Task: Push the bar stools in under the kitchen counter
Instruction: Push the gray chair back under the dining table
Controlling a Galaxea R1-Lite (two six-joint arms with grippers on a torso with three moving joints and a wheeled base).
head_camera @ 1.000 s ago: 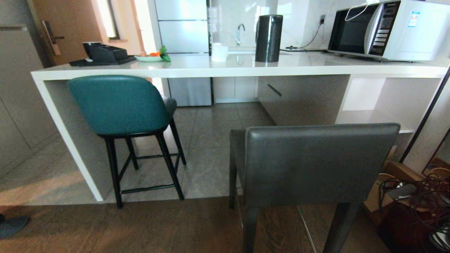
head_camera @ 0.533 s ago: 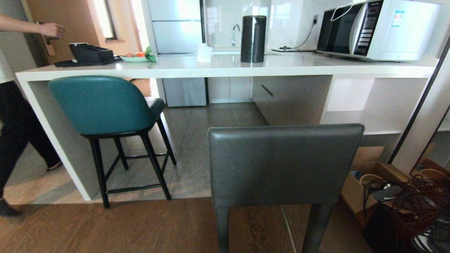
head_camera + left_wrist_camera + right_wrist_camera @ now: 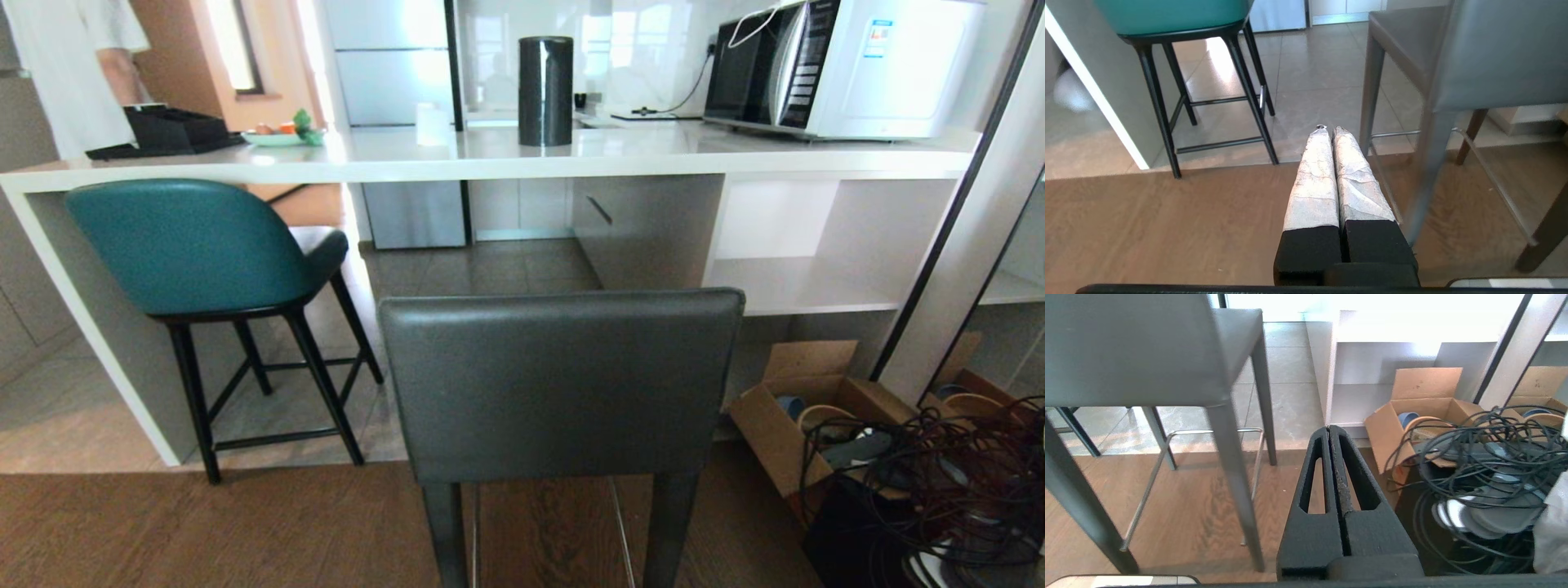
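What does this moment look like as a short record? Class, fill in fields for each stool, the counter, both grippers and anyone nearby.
teal stool: at the counter's left end, seat partly under the top
grey stool: out on the wood floor, short of the counter
kitchen counter: carries a microwave, a black cylinder and a black tray
left gripper: shut, empty, low beside the grey stool
right gripper: shut, empty, low beside the grey stool
person: standing behind the counter's left end
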